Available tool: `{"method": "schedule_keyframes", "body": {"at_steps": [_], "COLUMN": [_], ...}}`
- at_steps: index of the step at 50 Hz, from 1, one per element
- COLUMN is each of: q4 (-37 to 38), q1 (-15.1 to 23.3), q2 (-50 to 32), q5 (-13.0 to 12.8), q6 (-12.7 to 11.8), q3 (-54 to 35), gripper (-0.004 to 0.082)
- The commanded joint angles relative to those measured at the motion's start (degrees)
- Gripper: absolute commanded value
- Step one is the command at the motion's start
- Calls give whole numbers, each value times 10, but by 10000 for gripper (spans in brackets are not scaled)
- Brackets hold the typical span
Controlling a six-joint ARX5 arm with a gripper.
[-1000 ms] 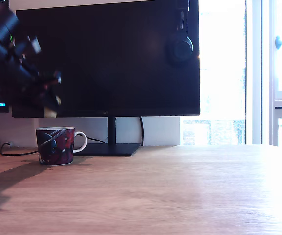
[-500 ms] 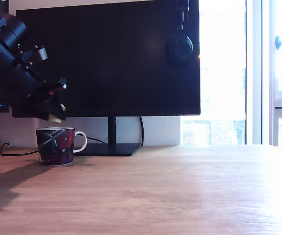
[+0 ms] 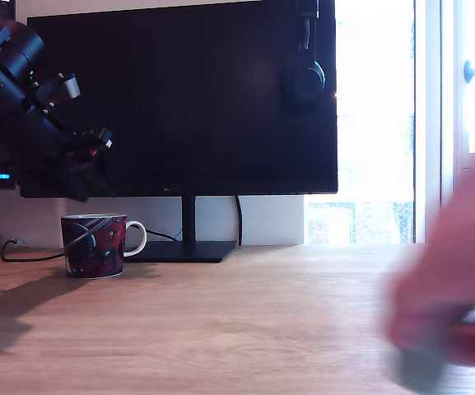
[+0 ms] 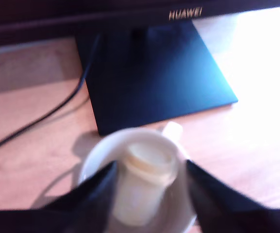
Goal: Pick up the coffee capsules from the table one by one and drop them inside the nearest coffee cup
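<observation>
The patterned coffee cup (image 3: 95,245) with a white handle stands on the wooden table (image 3: 245,321) at the exterior view's left. My gripper (image 3: 87,188) hangs just above it. In the wrist view a pale coffee capsule (image 4: 144,179) lies tilted and blurred inside the cup's white interior (image 4: 92,160), between my two dark fingers (image 4: 97,190) with small gaps on both sides. The gripper (image 4: 150,166) looks open. No capsule shows at the fingertips in the exterior view.
A person's blurred hand (image 3: 455,271) reaches in low at the exterior view's right, over a blurred pale grey-green object (image 3: 418,369). A black monitor (image 3: 188,99) on a stand (image 3: 183,250) is behind the cup, with headphones (image 3: 303,78) hung on it. A cable (image 3: 23,256) trails left.
The pale capsule seen at my fingertips half a second ago is gone from them and now sits in the cup. A hand has come in at the right.
</observation>
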Motion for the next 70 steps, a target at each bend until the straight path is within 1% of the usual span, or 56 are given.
{"method": "schedule_keyframes", "body": {"at_steps": [1, 9, 11, 16, 20, 23, 26, 28, 34, 36, 39, 43, 50, 51, 52, 55, 70], "q4": [4, 3, 2, 0, -5, -17, -33, -44, -54, -53, -51, -50, -52, -53, -54, -59, -40], "q1": [-3, -10, -11, -18, -21, -22, -22, -22, -22, -22, -22, -25, -31, -32, -32, -34, -35], "q2": [3, 3, 3, 3, 2, 2, 2, 2, 2, 2, 0, -4, -20, -23, -27, -42, -141], "q5": [3, 9, 11, 11, 12, 20, 31, 46, 67, 74, 79, 76, 55, 55, 46, 37, 34], "q6": [0, -3, -5, -6, -6, -7, -6, -6, -6, -3, -4, -4, 0, 0, 0, 0, -2], "q3": [11, 15, 15, 15, 15, 15, 15, 15, 15, 15, 15, 14, 14, 13, 12, 5, -67], "gripper": [778, 770, 747, 646, 533, 437, 344, 278, 25, -31, -19, -19, -19, -19, -19, -19, -19]}}
